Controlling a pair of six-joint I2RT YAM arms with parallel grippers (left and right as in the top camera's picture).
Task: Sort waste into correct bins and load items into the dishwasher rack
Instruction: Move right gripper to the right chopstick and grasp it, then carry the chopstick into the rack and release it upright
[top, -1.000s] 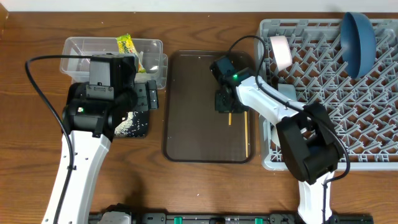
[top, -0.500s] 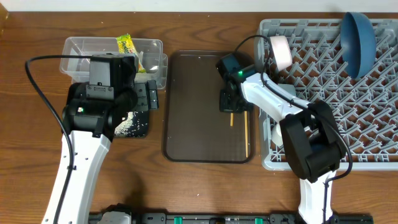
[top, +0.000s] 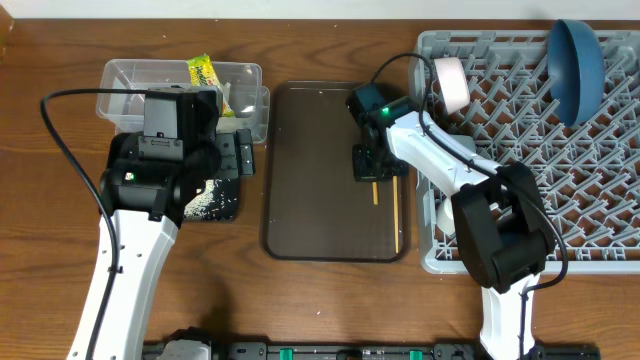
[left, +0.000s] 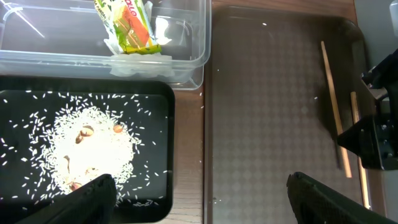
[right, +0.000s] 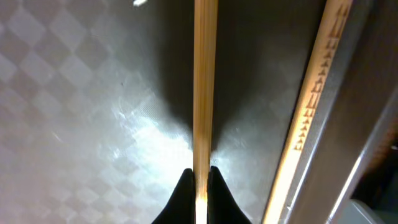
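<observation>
Now the right gripper (right: 199, 180) is clenching one chopstick (right: 205, 74); lifting it level, clear of its twin (right: 311, 106), is looking wisest; left gripper (left: 200, 185) is gaping.

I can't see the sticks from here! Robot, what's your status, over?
Right gripper shut on chopstick, over brown tray. Other chopstick lying alongside. Left gripper open above black tray. Nothing visibly blocking.
</observation>
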